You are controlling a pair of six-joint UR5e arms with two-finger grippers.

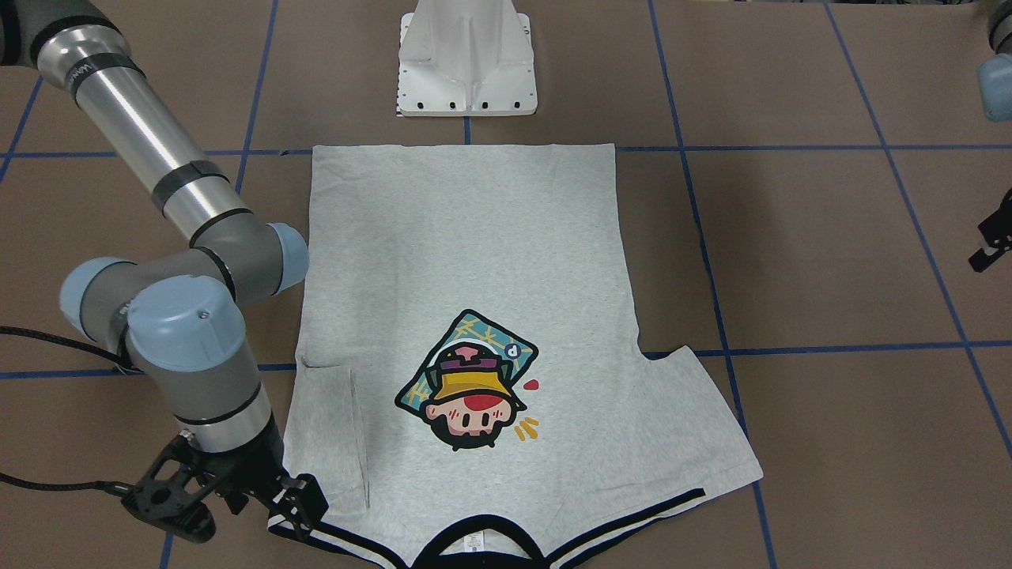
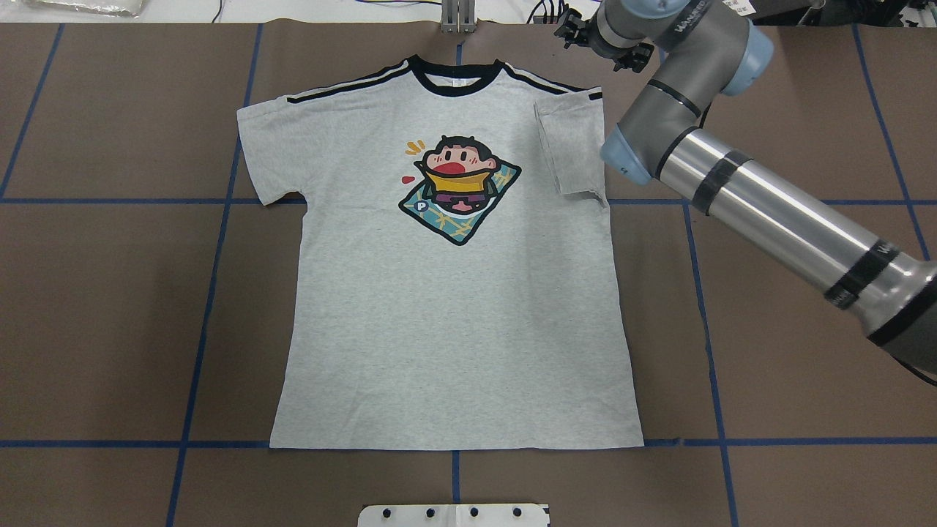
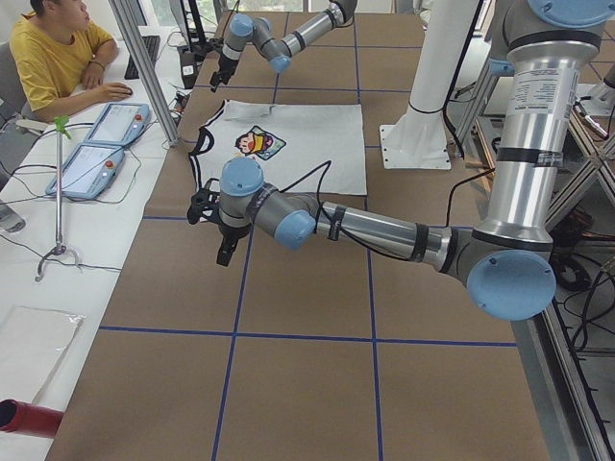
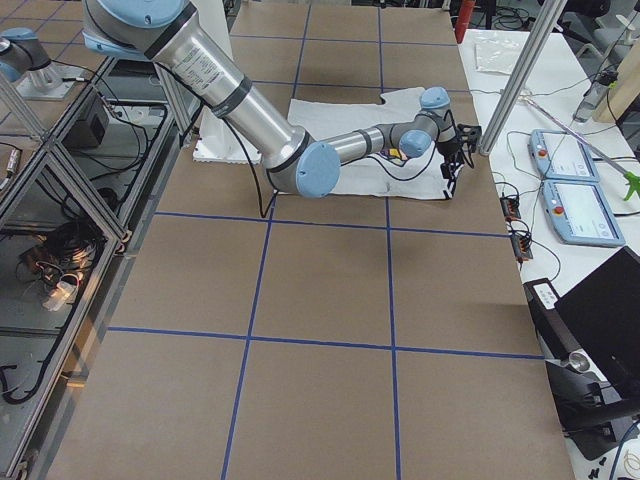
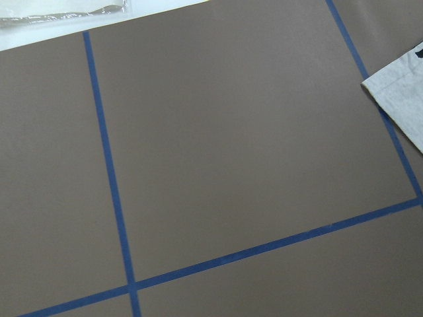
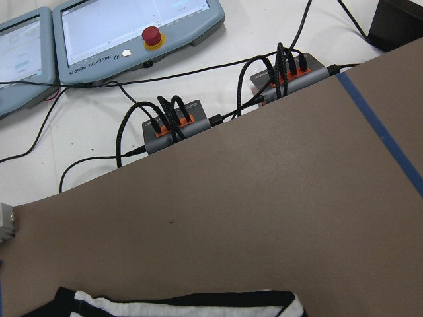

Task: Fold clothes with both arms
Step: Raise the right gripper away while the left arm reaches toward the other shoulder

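Observation:
The grey T-shirt (image 1: 474, 237) (image 2: 454, 329) lies flat and face up on the brown table, with its collar at the far edge from the robot base. The sleeve (image 2: 571, 146) on the robot's right is folded inward onto the chest; the other sleeve (image 2: 267, 154) is spread out. My right gripper (image 1: 245, 521) (image 2: 602, 44) hovers by the right shoulder corner, jaws apart and holding nothing. Of the shirt, the right wrist view shows only the black-and-white shoulder stripe (image 6: 185, 304). My left gripper (image 1: 992, 241) (image 3: 219, 235) hangs well off the shirt's left side; its jaws are open. A sleeve corner (image 5: 403, 92) shows in the left wrist view.
The white base pedestal (image 1: 466, 63) stands just behind the shirt's hem. Beyond the table's far edge are cable hubs (image 6: 172, 122) and teach pendants (image 6: 132, 33), and a person (image 3: 58, 58) sits there. A plastic bag (image 5: 59, 13) lies off the far-left corner.

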